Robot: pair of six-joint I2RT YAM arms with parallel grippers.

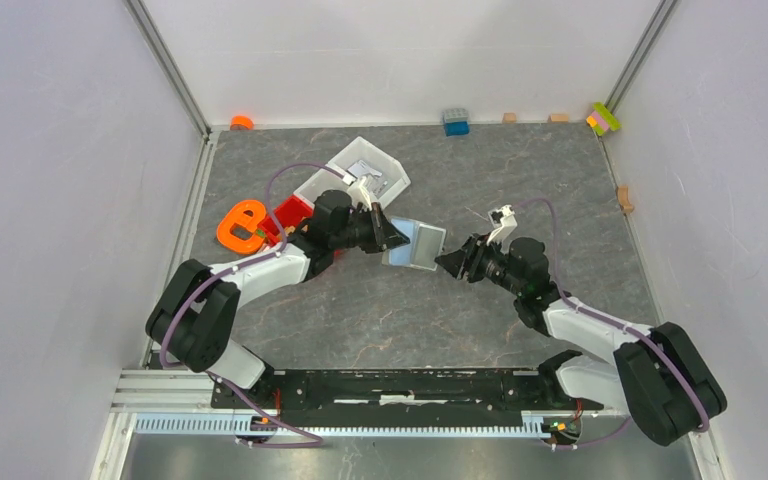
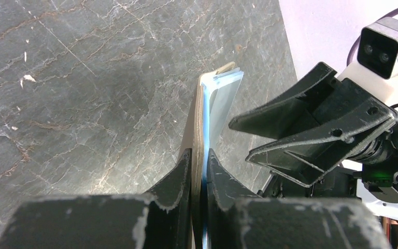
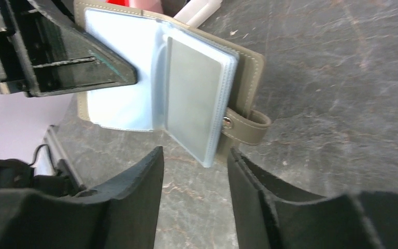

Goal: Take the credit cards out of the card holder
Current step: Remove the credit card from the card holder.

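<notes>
— The card holder (image 3: 249, 70)?
— Taupe, spread open, raised edge-on off the counter (image 3: 342, 104), snap strap loose.
— The credit cards (image 3: 194, 98)?
— One whitish-grey card shows, tucked inside a pale blue sleeve.

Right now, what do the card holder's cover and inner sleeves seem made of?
Card holder cover: matte taupe leather or imitation, judging by the stitched edge and snap strap. Inner sleeves: clear, glossy soft plastic, probably; a greyish card shows through.

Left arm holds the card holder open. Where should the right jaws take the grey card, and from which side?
Likely take the grey card by its near edge, straight ahead: it fans off the card holder, that edge pointing between the right gripper's open jaws. The left gripper braces the other flap.
</notes>
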